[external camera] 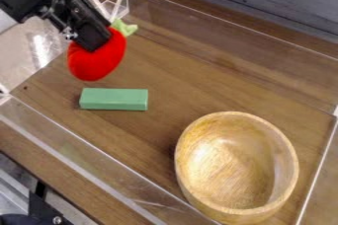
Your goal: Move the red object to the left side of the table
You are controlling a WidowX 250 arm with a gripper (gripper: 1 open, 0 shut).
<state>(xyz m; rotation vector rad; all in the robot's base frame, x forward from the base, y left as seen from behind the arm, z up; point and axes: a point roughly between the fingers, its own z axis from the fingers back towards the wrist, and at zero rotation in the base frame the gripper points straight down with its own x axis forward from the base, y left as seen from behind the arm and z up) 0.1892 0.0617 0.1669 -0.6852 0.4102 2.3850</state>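
Observation:
The red object (95,59), a small round toy fruit with a light-green leafy stem, sits at the far left of the brown wood-grain table (224,66). My black gripper (90,39) comes in from the upper left and is shut on the fruit's top, hiding part of the stem. Whether the fruit rests on the tabletop or hangs just above it cannot be told.
A green rectangular block (114,99) lies just in front of the fruit. A large wooden bowl (238,165) stands at the front right. Low clear acrylic walls (93,160) edge the tabletop.

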